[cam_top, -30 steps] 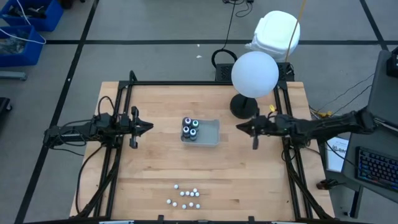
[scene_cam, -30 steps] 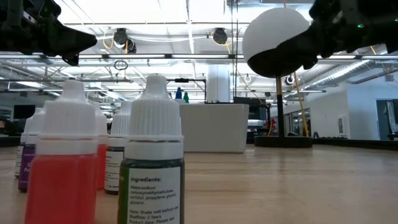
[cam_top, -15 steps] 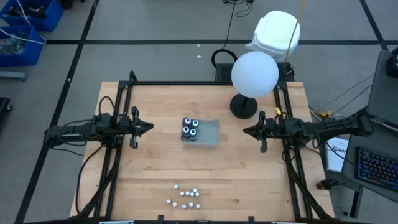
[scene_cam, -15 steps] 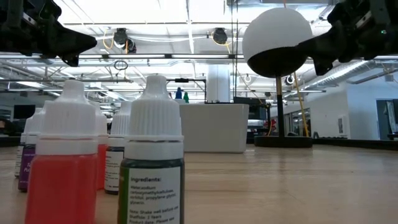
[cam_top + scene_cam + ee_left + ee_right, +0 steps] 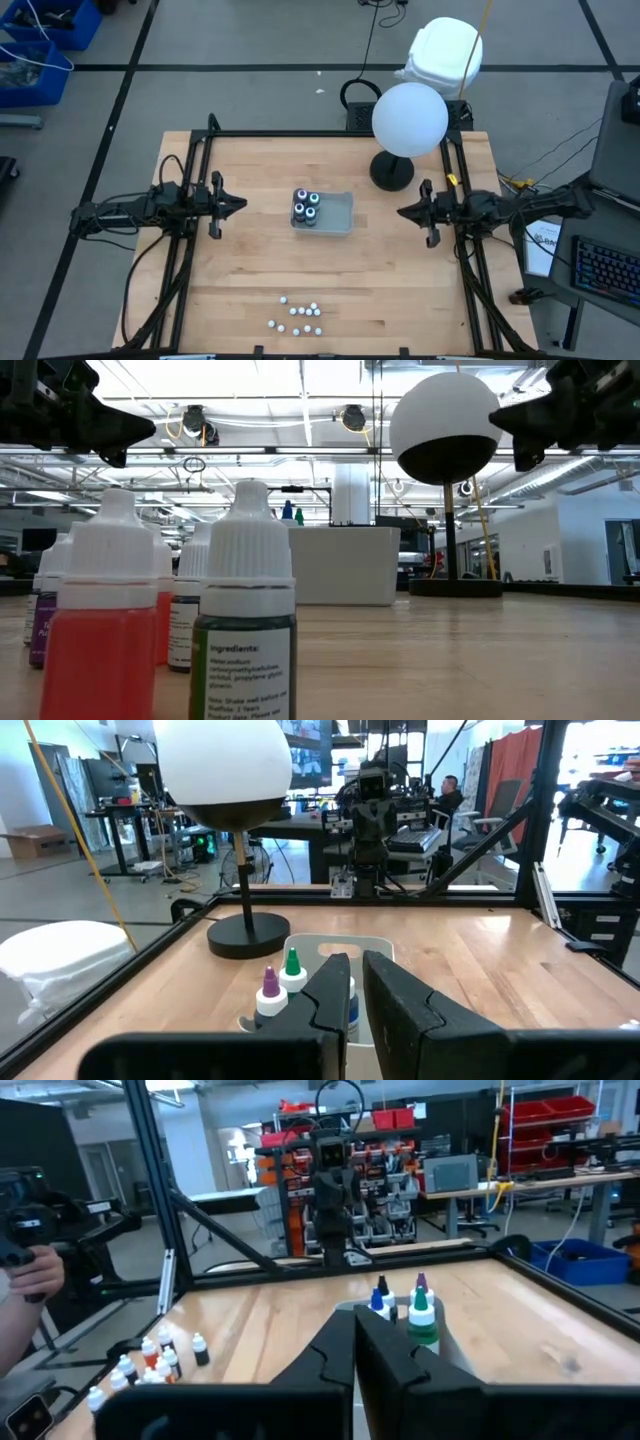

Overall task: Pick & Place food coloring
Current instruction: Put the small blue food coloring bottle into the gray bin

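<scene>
— High view first: four bottles stand at one end of the grey tray mid-table, and a loose bunch of small bottles sits near the front edge, well apart from the tray.

— And the arms?

— Neither is near them. The left gripper hangs off the tray's left side, fingers almost together with a thin gap, nothing in them. The right gripper is out by the lamp base, fingers fully closed, also empty.

— So which step is this?

— I'd say between picks: nothing held, both arms parked at the sides.

— Next move?

— Probably one arm has to swing down toward the front cluster, spread its fingers first, and pick one bottle without knocking its neighbours; they stand close together, so that's the fiddly part.
</scene>
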Robot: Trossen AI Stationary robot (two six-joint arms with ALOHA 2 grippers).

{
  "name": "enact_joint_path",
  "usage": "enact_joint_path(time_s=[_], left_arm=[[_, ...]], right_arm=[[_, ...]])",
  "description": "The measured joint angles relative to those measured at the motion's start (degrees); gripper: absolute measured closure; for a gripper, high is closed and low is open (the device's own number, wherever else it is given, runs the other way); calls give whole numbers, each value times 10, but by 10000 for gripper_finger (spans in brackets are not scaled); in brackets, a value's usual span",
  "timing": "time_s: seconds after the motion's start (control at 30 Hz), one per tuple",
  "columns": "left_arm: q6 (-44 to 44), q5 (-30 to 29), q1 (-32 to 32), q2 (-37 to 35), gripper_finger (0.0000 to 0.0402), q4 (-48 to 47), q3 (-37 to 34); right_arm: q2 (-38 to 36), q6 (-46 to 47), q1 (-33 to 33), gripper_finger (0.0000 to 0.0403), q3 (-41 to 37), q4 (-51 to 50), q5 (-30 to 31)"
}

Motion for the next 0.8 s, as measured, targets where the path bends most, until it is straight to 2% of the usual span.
enact_joint_path(time_s=[0.2,0.6,0.8], left_arm=[[0,0,0,0,360,0,0],[0,0,0,0,360,1,0],[0,0,0,0,360,0,0]], right_arm=[[-2,4,2,403,-53,83,1],[-4,-1,2,403,-56,73,1],[-5,-42,2,403,-57,80,1]])
